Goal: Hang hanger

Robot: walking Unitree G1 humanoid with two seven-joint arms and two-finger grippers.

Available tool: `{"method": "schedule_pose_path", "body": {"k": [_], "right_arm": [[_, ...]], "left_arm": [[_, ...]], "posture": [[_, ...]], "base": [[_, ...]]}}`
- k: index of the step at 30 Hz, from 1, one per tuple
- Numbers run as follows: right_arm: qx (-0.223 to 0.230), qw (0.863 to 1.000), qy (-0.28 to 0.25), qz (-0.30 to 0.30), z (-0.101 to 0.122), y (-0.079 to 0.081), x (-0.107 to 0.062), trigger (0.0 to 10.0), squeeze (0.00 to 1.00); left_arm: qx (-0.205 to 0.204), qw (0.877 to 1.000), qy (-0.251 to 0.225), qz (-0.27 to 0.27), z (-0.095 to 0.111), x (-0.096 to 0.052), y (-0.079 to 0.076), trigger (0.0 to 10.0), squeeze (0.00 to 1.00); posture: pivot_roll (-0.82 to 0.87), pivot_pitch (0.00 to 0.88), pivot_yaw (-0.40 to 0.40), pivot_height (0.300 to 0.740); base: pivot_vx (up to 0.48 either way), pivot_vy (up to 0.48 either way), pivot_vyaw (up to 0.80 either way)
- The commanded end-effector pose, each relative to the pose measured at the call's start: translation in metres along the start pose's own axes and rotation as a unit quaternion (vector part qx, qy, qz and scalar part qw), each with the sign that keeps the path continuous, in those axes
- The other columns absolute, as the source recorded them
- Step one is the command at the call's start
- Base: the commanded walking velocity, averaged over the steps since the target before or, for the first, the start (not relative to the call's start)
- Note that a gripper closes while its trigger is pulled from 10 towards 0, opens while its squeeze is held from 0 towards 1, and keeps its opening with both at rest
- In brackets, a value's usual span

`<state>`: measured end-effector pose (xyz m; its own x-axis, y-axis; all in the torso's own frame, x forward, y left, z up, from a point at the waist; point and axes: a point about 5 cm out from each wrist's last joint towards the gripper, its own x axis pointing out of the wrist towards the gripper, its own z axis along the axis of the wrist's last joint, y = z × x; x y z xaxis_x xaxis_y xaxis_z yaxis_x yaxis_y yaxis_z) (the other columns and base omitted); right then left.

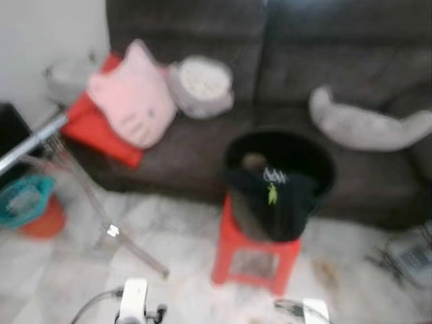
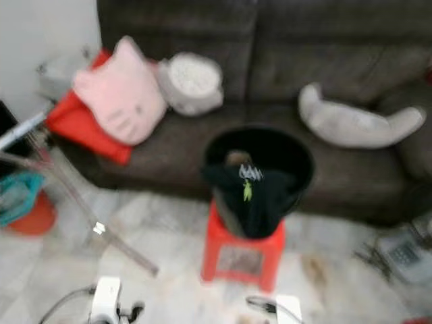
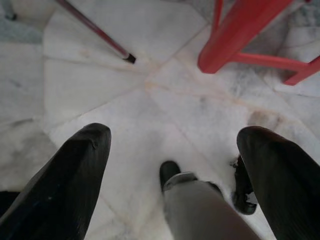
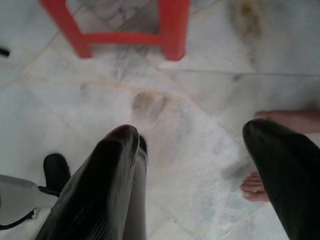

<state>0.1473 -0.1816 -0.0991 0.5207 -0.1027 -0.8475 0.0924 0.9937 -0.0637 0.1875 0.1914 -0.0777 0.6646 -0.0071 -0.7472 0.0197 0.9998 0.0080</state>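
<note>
Head views, both blurred: dark sofa (image 1: 283,81) along the back, marble floor (image 1: 175,236) in front. A red stool (image 1: 253,260) stands on the floor just before the sofa, carrying a black bucket (image 1: 317,162) with dark cloth (image 1: 273,202) draped over its front rim. On the sofa's left end sits a pink cat cushion (image 1: 135,94) against a red cushion (image 1: 91,128), with a grey-and-white plush (image 1: 200,84) beside it; a grey plush (image 1: 368,128) lies to the right. A metal rack (image 1: 40,138) with slanted legs stands at far left, near a teal basket (image 1: 23,199).

No hanger can be made out in any view; too blurred to tell.

Left wrist view: left gripper (image 3: 175,165) hangs low over the floor, fingers (image 3: 70,185) wide apart, holding nothing. It adds the stool's legs and a rack foot (image 3: 130,58) on the tiles.

Right wrist view: right gripper (image 4: 200,175) likewise spread and empty above the floor. Here a person's bare foot (image 4: 287,122) shows on the tiles just beyond one finger, with toes lower down.
</note>
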Motion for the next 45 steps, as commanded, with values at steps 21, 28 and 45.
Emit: {"method": "schedule_pose_path", "body": {"k": [21,28,45], "right_arm": [[0.008,1.0,0.006,0.011,-0.0052,0.008,-0.0011,10.0,0.0],[0.014,1.0,0.005,0.013,-0.0051,0.0089,-0.0011,10.0,0.0],[0.017,1.0,-0.007,0.012,-0.0037,0.0112,-0.0014,10.0,0.0]], "left_arm": [[-0.005,1.0,0.022,0.007,-0.0126,-0.0043,0.008,10.0,0.0],[-0.003,1.0,0.023,0.005,-0.0128,-0.0044,0.0084,10.0,0.0],[0.002,1.0,0.027,0.003,-0.0136,-0.0047,0.0098,10.0,0.0]], "posture": [[0.01,0.0,0.022,0.74],[0.01,0.0,0.024,0.74],[-0.01,0.0,0.04,0.74]], "base": [[0.0,0.0,0.0],[0.0,0.0,-0.26],[0.137,0.0,-0.09]]}}
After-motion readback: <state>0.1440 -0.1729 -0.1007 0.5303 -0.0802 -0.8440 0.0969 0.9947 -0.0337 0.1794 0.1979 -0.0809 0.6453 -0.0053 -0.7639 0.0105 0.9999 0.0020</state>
